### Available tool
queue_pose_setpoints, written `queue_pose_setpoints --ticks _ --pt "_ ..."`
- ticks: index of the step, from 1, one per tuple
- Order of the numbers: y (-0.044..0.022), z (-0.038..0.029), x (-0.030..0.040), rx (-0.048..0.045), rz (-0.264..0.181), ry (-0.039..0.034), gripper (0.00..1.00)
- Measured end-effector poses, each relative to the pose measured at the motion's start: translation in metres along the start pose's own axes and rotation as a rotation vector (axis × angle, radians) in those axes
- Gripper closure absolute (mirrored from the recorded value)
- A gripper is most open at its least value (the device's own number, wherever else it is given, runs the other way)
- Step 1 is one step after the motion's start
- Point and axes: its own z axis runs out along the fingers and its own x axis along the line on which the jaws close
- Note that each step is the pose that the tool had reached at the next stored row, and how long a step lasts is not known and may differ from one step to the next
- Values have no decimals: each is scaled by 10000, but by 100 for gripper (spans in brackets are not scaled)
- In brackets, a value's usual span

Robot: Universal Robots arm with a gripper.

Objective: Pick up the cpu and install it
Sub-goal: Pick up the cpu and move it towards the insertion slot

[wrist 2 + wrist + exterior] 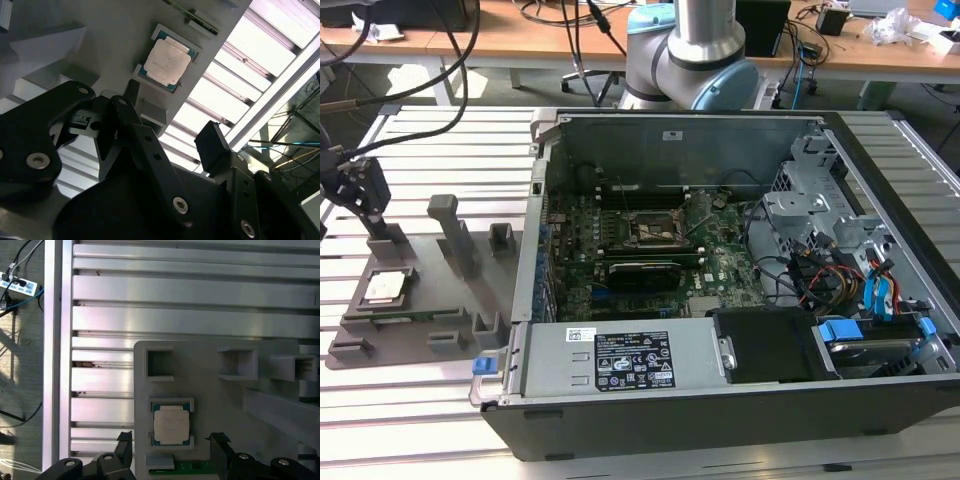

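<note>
First wrist view | cpu [171, 424] seated in grey tray [212, 407] recess | jaws spread, empty

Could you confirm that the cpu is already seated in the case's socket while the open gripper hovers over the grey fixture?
Not quite: the cpu lies in its nest on the grey fixture, not in the case's socket, as the first wrist view shows. The open gripper does hover there.

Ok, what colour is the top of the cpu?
The cpu top is pale silvery-grey, edged in green; clearest in the first wrist view.
</note>
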Motion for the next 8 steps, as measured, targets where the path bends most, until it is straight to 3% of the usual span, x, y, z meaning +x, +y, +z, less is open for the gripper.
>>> queue_pose_setpoints --ticks 8 --pt "2 93 -10 0 0 1 28"
